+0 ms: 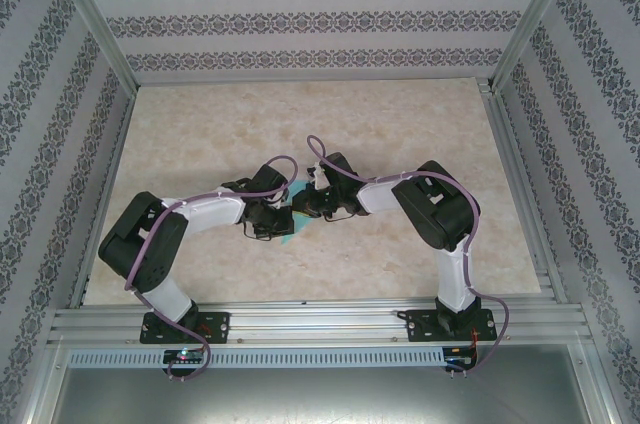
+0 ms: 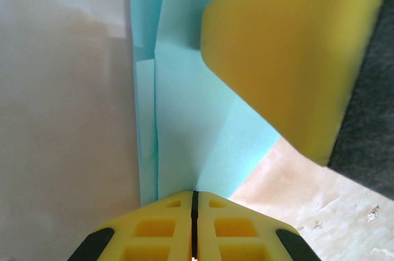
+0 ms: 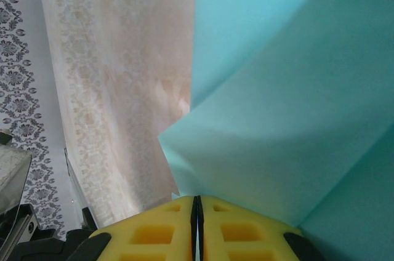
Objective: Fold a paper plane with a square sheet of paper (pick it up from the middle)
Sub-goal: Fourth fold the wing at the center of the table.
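The square sheet of paper point(image 1: 289, 228) is turquoise, creased and partly folded, and lies on the middle of the table between both arms. My left gripper point(image 1: 281, 214) is nearly shut on its edge. In the left wrist view the yellow jaws point(image 2: 194, 193) are at the paper point(image 2: 184, 107) where several folded layers meet. One yellow finger point(image 2: 289, 45) of the right gripper crosses the upper right of that view, over the sheet. My right gripper point(image 1: 306, 206) is nearly shut on the paper too. In its wrist view the jaws point(image 3: 197, 198) are at a folded corner of the paper point(image 3: 289, 119).
The beige marbled table point(image 1: 400, 134) has patterned walls point(image 1: 300, 19) on three sides. Aluminium rails point(image 1: 320, 322) run along the near edge by the arm bases. Both elbows stick outward, the left point(image 1: 140, 239) and the right point(image 1: 440, 209).
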Robot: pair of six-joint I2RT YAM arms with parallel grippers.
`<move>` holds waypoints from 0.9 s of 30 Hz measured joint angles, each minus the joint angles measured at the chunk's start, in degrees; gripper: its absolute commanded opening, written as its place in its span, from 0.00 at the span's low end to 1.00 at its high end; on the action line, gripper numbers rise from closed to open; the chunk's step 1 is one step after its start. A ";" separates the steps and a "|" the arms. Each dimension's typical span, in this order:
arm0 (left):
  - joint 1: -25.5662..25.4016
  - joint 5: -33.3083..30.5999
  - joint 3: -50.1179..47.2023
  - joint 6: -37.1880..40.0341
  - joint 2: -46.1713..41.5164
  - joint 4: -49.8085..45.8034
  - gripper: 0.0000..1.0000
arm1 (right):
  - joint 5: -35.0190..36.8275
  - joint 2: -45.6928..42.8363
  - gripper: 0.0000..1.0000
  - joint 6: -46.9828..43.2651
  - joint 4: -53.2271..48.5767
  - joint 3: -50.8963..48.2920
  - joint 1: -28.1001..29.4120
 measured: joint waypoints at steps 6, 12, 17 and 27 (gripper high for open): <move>0.00 -0.20 -1.92 -0.02 -1.25 2.05 0.10 | -0.04 0.11 0.13 0.00 0.39 0.00 0.00; 0.00 -0.39 -3.41 -0.04 -3.65 1.25 0.13 | -0.17 0.24 0.13 -0.02 0.48 0.00 0.00; 0.00 1.20 -3.72 -0.35 -7.34 0.11 0.15 | -0.26 0.26 0.13 0.00 0.50 0.00 0.00; 0.00 4.09 -3.50 -0.85 -4.07 1.20 0.13 | -0.26 0.26 0.13 0.00 0.48 0.02 0.00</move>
